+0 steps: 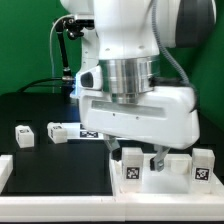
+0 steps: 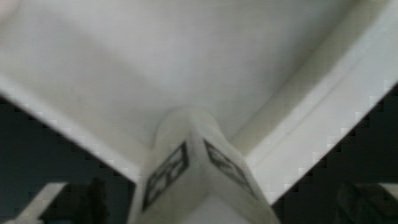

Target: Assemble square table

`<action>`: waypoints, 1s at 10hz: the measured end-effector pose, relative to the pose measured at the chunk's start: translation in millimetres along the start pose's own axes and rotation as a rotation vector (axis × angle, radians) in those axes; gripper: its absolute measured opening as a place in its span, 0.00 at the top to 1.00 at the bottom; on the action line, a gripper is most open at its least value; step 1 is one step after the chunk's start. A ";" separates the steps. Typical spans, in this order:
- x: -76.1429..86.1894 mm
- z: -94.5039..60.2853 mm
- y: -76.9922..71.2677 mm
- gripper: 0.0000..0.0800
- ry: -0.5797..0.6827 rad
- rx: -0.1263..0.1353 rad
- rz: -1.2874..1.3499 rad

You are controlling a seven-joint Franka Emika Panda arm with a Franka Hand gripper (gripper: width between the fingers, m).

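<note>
The leg (image 2: 196, 170) stands up right in the middle, w/ two of its tag faces showing. Behind it is the big white slab (image 2: 160, 60), and the leg's bottom end meets it (I can't tell if the leg is all the way in). The gripper (image 1: 141, 158) hangs low over that spot. It's spread wide, w/ one of its fingers (image 2: 43, 203) on each side of the leg and a gap on both sides, so it pinches nothing.

I think the job now is fixing this leg to the slab. To do it well, keep the leg in the middle of the gap so both fingers meet it together. If one hits first, the leg may tip. Squeeze slow, then turn w/o pulling sideways.

Two loose legs (image 1: 57, 131) wait on the black table (image 1: 40, 105), off to the exterior view's left. Another tagged block (image 1: 203, 167) sits at that view's right, and a white rail (image 1: 5, 172) runs along the edge.
</note>
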State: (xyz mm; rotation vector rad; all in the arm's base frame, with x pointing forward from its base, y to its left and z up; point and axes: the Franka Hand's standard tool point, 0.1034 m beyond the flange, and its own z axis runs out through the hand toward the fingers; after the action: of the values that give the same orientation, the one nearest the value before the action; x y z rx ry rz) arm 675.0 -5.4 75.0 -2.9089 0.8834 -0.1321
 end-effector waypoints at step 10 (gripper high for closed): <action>9.9 1.9 12.3 0.63 0.046 -0.008 0.278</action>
State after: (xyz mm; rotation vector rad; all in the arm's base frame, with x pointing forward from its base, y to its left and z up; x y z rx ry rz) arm 676.6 -20.9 72.2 -2.7635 1.2861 -0.1739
